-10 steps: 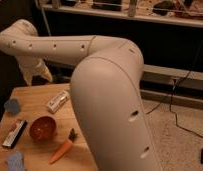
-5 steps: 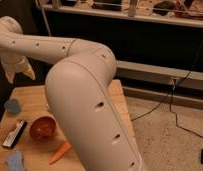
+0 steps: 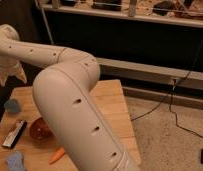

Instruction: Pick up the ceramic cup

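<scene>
Claw [image 3: 8,71] up at far left, over the left edge of the desk [image 3: 111,102]; whether apart or together, cannot tell. Cup [image 3: 11,106] upright by that edge, below the claw, untouched. Bowl [image 3: 40,130] nearer, against the arm [image 3: 75,115].

Jaws hover by the table's [image 3: 111,102] left edge, above the ceramic cup [image 3: 11,106].

White arm [image 3: 77,117] bent across the foreground, forearm reaching left, gripper [image 3: 10,71] pointing down at far left
</scene>
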Available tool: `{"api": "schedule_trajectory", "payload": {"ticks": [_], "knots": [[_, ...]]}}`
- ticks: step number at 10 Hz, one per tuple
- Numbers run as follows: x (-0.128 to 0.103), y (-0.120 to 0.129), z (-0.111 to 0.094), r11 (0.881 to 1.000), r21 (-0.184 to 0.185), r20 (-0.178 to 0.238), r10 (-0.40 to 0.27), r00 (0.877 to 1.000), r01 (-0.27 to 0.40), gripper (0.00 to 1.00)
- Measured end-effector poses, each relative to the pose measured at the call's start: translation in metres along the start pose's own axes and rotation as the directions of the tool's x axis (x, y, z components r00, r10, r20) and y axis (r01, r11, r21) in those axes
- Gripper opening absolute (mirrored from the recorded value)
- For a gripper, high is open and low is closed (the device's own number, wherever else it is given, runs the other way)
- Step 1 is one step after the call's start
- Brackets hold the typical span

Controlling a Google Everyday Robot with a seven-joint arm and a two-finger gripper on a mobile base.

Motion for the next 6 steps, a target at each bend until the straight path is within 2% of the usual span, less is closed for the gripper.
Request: {"api": "schedule_trajectory", "payload": {"ticks": [6], "knots": [[-0.008, 0.007, 0.068, 0.999, 0.029, -0.076, -0.031, 0.997, 0.034, 0.65]]}}
